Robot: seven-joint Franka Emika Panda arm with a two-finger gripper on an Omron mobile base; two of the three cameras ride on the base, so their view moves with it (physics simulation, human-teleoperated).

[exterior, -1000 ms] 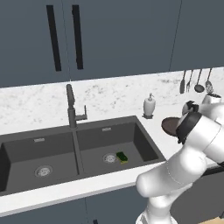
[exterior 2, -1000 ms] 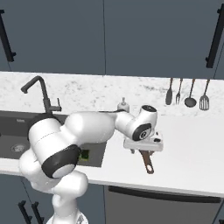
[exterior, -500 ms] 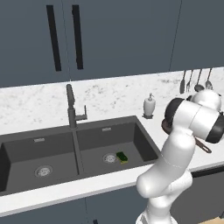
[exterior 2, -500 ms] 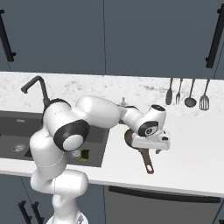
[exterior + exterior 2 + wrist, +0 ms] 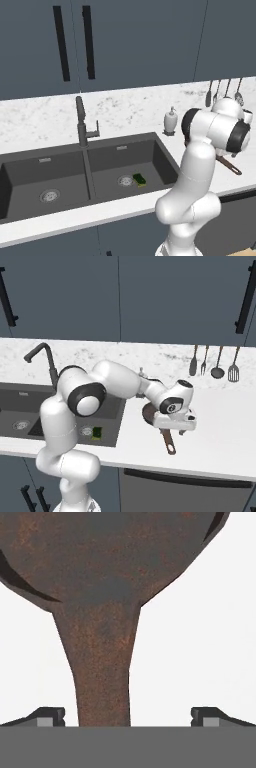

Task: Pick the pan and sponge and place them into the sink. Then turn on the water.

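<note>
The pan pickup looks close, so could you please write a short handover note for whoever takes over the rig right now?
Gripper: open, fingertips either side of the pan handle near the bowl, not yet closed.
Pan: on the counter right of the sink, handle towards the front edge.
Sponge: already in the right basin, beside the drain.
Faucet: no water running.
Left: grasp the pan, place it in the sink, turn on the water.

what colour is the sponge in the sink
The small rectangular sponge is dark green on top, yellow beneath; clearest in the left base view.
</note>
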